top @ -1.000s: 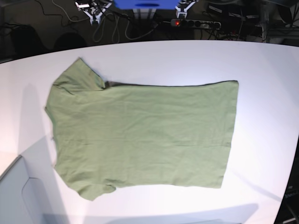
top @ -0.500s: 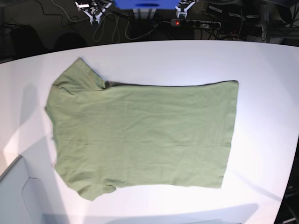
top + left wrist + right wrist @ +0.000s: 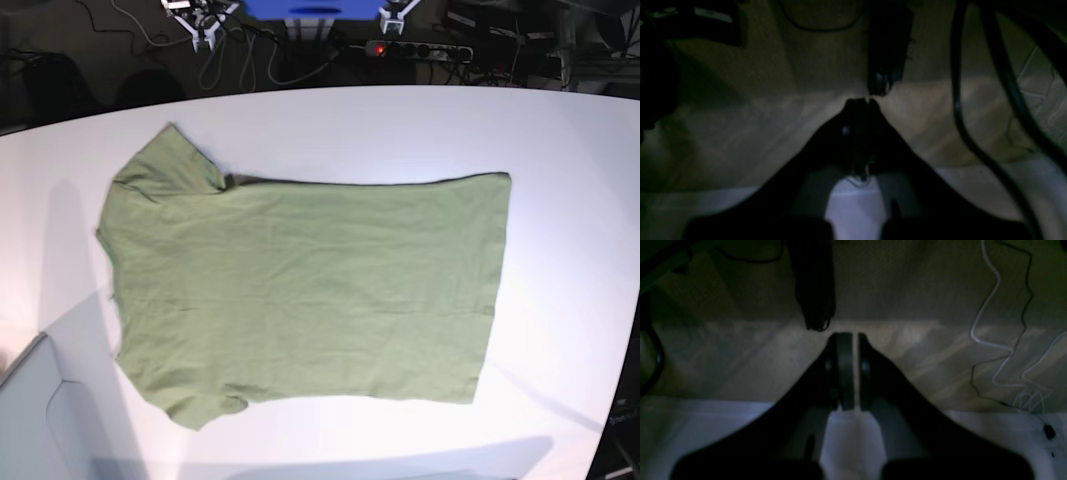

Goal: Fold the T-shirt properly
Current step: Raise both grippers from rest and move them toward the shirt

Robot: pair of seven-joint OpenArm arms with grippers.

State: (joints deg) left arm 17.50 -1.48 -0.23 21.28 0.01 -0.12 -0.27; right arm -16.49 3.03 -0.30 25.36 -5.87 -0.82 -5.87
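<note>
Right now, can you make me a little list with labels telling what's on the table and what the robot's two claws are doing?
thing on table: T-shirt, olive green, short sleeves
how it lies: spread flat, not folded yet, sleeves toward the base view's left, hem toward its right
table: white table
left gripper: left gripper shut, holding nothing, off the shirt
right gripper: right gripper shut, holding nothing, off the shirt
behind the table: power strip with a red light, loose cables
</note>
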